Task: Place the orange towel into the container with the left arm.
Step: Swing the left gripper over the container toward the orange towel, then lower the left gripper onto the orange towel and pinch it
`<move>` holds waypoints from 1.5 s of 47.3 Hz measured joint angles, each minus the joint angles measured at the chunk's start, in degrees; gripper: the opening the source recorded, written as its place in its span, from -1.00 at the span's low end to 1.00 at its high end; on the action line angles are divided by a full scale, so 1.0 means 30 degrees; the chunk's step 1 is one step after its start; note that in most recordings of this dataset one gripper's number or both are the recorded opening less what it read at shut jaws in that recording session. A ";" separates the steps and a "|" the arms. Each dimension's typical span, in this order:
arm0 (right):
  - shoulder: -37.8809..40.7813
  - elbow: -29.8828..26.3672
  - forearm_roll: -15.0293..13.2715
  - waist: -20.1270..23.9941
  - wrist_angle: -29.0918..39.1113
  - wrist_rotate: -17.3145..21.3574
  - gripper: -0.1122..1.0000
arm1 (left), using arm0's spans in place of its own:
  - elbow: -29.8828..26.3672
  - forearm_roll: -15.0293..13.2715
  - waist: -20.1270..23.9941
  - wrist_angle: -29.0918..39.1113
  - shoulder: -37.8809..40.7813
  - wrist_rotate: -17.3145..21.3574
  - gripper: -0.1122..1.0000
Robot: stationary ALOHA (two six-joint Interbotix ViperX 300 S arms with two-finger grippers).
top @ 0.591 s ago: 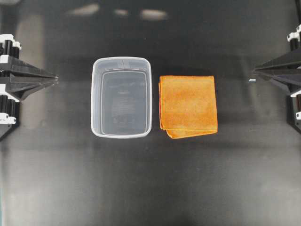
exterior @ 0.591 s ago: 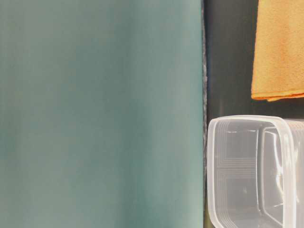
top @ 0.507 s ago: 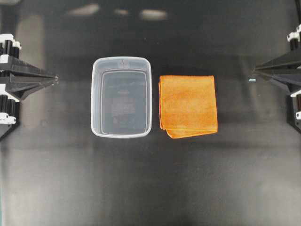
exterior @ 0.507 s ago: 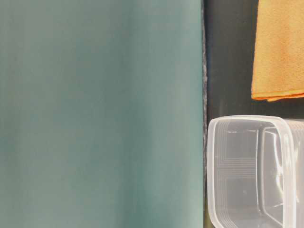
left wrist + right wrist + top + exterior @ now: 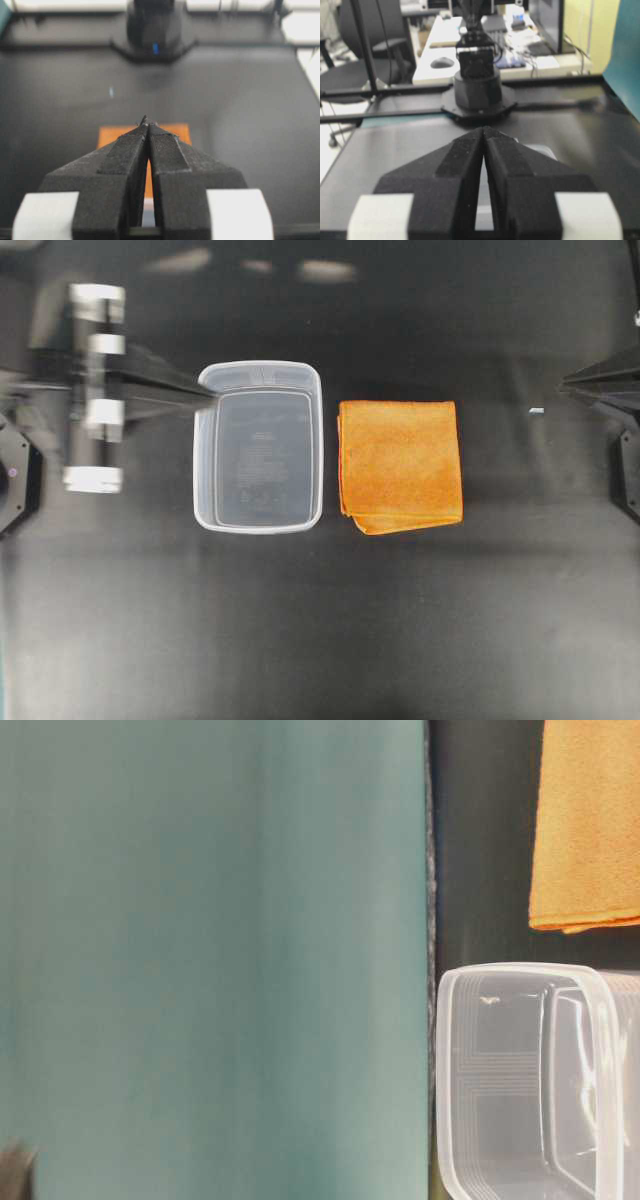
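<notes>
Overhead, a matte black table (image 5: 320,640) bears everything; desks and an office chair (image 5: 355,75) lie beyond in the right wrist view; the container (image 5: 259,446), long axis top-to-bottom, sits just beside the squarish orange towel (image 5: 400,466); left gripper (image 5: 208,395) clenched, empty, blurred at the container's rim; right gripper (image 5: 483,131) clenched too.

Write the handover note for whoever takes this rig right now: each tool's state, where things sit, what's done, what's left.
Left tool: shut, empty, tip near the clear rectangular plastic container's rim, blurred overhead.
Right tool: shut, empty, parked at its table edge.
Bright orange folded microfibre towel: flat on the black table beside the container, not touching it.
Done: nothing placed.
Left: open, grasp towel, drop it in.
</notes>
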 measured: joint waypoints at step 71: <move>-0.4746 0.0059 0.0000 -0.0146 0.1992 0.0059 0.63 | -1.8018 0.0029 0.0381 1.4443 2.1709 0.2461 0.78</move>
